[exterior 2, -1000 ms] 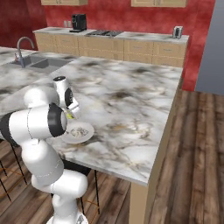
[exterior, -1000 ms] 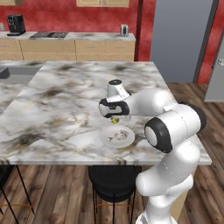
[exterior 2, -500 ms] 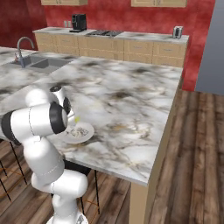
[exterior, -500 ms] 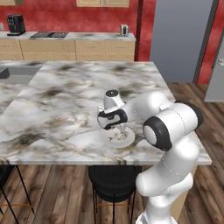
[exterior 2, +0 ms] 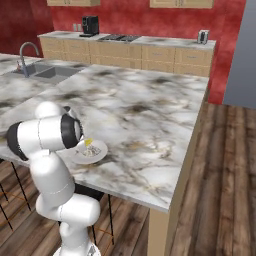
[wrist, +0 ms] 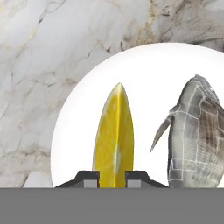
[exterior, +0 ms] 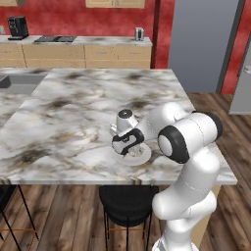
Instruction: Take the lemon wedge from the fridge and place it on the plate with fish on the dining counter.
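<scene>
The hand view has the bright yellow lemon wedge standing on edge between my two finger tips, with my gripper shut on it. Right under it is the round white plate, and the grey fish lies beside the wedge. In the left base view my gripper hangs low over the plate near the front edge of the marble dining counter. From the right base view, the lemon wedge sits just above the plate. The tall grey fridge stands beyond the counter.
A steel sink with a faucet is set in the counter's far left. A black stool stands under the front edge below the plate. The beige wall counter carries a coffee machine.
The hand has come down and toward the front edge with the lemon wedge, from higher above the plate to just over it.
</scene>
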